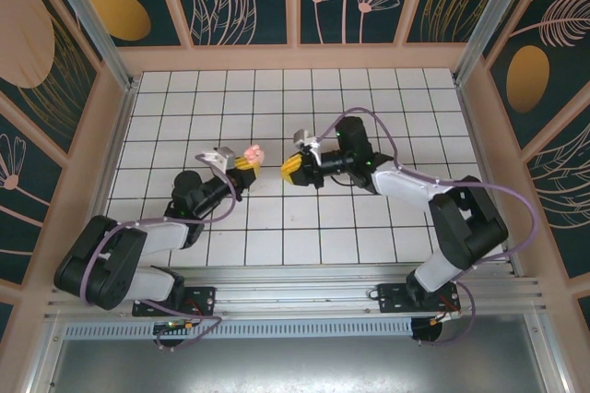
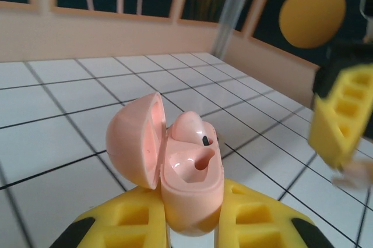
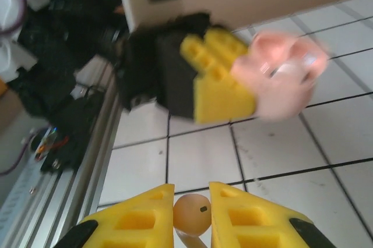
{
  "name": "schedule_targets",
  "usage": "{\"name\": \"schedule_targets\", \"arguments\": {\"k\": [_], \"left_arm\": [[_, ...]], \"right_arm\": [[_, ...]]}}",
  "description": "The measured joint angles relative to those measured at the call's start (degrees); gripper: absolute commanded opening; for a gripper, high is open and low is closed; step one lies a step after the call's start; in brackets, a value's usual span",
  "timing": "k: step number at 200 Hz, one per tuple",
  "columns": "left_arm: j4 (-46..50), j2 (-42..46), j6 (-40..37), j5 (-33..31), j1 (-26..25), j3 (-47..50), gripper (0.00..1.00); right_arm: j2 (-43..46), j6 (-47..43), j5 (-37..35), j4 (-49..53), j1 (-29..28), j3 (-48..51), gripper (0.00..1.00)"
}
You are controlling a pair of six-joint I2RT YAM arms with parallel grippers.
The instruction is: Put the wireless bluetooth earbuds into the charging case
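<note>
Bottom centre of the left wrist view, the left end effector (image 2: 192,219) clamped the open charging case (image 2: 189,178). One earbud (image 2: 189,128) sat in its farther socket, the nearer one empty. Beyond, at the right edge, the right end effector (image 1: 292,169) pinched the second earbud (image 3: 192,214), not yet inserted: apparently half done.

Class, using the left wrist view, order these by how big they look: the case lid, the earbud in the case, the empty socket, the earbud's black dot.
1. Case lid
2. Earbud and empty socket: these look about alike, so they are not ranked against each other
3. Black dot
</note>
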State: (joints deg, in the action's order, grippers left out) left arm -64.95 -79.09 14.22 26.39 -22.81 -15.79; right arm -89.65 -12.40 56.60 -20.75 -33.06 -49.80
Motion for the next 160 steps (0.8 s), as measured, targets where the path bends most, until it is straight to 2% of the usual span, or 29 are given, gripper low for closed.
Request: {"name": "schedule_targets", "arguments": {"k": [30, 70, 117, 160], "left_arm": [[-4.90, -5.35, -1.64, 0.31, -4.68, -2.14, 0.12], [-9.60, -10.54, -3.56, 1.70, -9.68, -5.90, 0.12], [-10.71, -12.17, -6.49, 1.57, -13.29, -9.46, 0.12], [-10.69, -12.26, -8.22, 0.79, -13.81, -10.16, 0.12]], "right_arm": [[4.15, 12.96, -3.50, -14.84, 1.42, 7.28, 0.19], [7.93, 23.56, -10.08, -28.70, 1.18, 13.20, 0.19], [8.79, 28.13, -16.44, -36.41, -1.40, 16.24, 0.19], [9.14, 28.89, -19.93, -39.58, -2.32, 17.35, 0.19]]}}
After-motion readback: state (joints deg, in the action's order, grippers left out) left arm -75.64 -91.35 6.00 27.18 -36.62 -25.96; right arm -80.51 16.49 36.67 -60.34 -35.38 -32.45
